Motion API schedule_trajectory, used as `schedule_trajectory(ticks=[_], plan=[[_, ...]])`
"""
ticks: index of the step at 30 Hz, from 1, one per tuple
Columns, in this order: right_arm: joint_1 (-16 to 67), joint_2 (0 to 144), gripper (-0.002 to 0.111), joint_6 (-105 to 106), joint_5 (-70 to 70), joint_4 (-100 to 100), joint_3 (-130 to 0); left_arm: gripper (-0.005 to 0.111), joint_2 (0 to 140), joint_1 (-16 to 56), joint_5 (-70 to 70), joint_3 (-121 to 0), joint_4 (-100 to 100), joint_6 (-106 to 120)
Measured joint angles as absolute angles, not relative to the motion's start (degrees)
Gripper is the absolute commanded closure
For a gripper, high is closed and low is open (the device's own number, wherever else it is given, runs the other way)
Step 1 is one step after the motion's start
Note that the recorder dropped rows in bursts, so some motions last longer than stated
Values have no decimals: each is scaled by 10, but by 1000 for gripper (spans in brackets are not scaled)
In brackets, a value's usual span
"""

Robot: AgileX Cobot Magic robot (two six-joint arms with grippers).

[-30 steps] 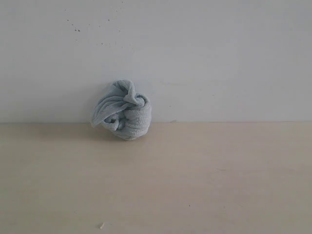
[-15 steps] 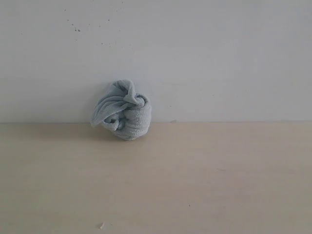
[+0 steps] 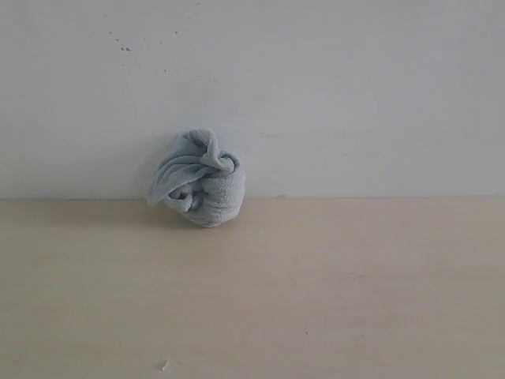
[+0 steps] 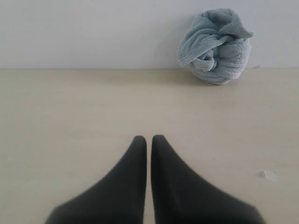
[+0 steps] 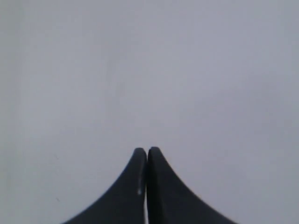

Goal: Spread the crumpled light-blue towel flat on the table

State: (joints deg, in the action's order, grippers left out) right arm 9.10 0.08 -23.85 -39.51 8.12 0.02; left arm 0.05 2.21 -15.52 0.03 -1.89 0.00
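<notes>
Two hands are showing, one in each wrist view, and both are sitting closed on nothing: the left hand (image 4: 148,139) is pressing its dark fingertips together with only a thin slit between them, and the right hand (image 5: 147,150) is doing the same. The towel (image 3: 197,180) is lying as a tight, roughly round ball just left of centre in the exterior view, resting on the far edge of the desk (image 3: 316,300) and leaning against the white wall (image 3: 355,95). Being balled up, it is offering no clear long axis. A twisted knot is sitting at its upper right and a loose flap is drooping toward its lower left. In the left wrist view the towel (image 4: 215,46) is appearing well beyond the fingertips, with bare desk between, so that hand is pointing roughly toward it but off to one side. The right wrist view is facing only a plain pale surface, with no towel in it. The left hand is therefore probably the nearer one, but the right hand is likely needing to open, reach forward toward the wall and take the towel. A white speck (image 3: 164,365) is lying at the lower left of the exterior view, well apart from the towel.
</notes>
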Motion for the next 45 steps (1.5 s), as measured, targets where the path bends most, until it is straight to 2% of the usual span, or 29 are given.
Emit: schedule_trajectory(ticks=[7,13,15,17,19,22,24,30,31,39,45], plan=[[91,1,109,-374,-531,48,0,103,0,22,-155,0,-19,0],[91,0,109,-625,-603,42,0,103,0,22,-155,0,-19,0],[91,1,109,-681,-557,76,-2,103,0,22,-155,0,-19,0],[91,1,109,-769,-410,234,-62,103,0,22,-155,0,-19,0],[91,34,109,-873,-336,465,-153,103,0,22,-155,0,-19,0],[91,168,108,-1045,-289,803,-287,103,0,22,-155,0,-19,0],[91,288,102,-1119,-286,938,-340,103,0,22,-155,0,-19,0],[91,547,60,-1081,-317,990,-431,103,0,22,-155,0,-19,0],[91,590,56,-1072,-325,992,-449,103,0,22,-155,0,-19,0],[96,850,55,-970,-338,999,-585,103,0,22,-155,0,-19,0],[154,988,55,-875,-277,1000,-690,103,0,22,-155,0,-19,0]])
